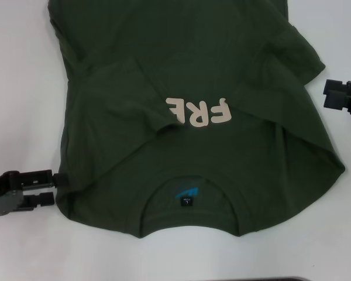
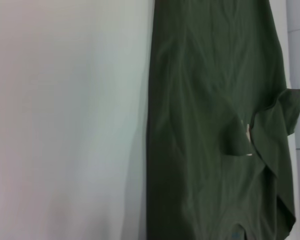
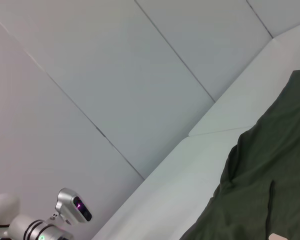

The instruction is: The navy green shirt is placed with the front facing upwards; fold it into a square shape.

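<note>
Navy green shirt (image 1: 187, 111) lay flat on the white bench (image 1: 23, 70), front up, collar toward the robot, hem running off the far edge of the head view. Long axis ran near-to-far, straight away from the body. Pale "FRE" lettering (image 1: 199, 111) showed upside down mid-chest; black neck label (image 1: 186, 202) with a blue mark sat inside the collar.

Both sleeves looked already folded in over the body: left sleeve flap ended just beside the lettering, right side showed a diagonal crease. Outline was roughly a long rectangle, so judged partway done; lengthwise folds still to come.

Left claw (image 1: 51, 188) sat low at the bench, tips touching the shirt's near-left corner by the shoulder. Fingers were apart, not pinching cloth, just at the edge. Left wrist view showed much of the shirt, its left edge running along bare bench, own fingers not in it.

Right claw (image 1: 329, 95) sat off the shirt's right edge, apart from the fabric, at about chest level, holding nothing. Couldn't tell whether it was released or clenched.

Key relation: left arm was on the collar-end corner, right arm was farther up and off the cloth. Next fold likely needs both at matching corners, so right would have to come in.
</note>
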You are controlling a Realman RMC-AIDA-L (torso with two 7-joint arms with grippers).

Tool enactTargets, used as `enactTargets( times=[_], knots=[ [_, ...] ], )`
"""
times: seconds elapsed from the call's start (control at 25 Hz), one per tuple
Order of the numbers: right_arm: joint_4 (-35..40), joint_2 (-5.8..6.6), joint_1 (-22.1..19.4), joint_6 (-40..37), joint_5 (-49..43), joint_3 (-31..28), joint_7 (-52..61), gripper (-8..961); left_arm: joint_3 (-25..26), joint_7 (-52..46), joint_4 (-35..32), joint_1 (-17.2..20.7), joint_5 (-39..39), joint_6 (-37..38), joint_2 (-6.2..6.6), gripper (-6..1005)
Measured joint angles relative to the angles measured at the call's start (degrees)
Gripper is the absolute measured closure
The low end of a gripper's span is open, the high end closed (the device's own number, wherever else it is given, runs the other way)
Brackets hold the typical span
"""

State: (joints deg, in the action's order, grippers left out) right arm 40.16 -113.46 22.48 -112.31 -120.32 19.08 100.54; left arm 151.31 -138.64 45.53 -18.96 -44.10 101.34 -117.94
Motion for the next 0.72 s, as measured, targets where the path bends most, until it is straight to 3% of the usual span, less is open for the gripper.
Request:
enactTargets(
  times=[0.72],
  knots=[
    [0.0, 0.26, 0.0, 0.0, 0.0, -0.4, 0.1, 29, -1.8, 0.0, -2.2, -0.6, 1.2, -3.5, -0.40, 290]
  ],
)
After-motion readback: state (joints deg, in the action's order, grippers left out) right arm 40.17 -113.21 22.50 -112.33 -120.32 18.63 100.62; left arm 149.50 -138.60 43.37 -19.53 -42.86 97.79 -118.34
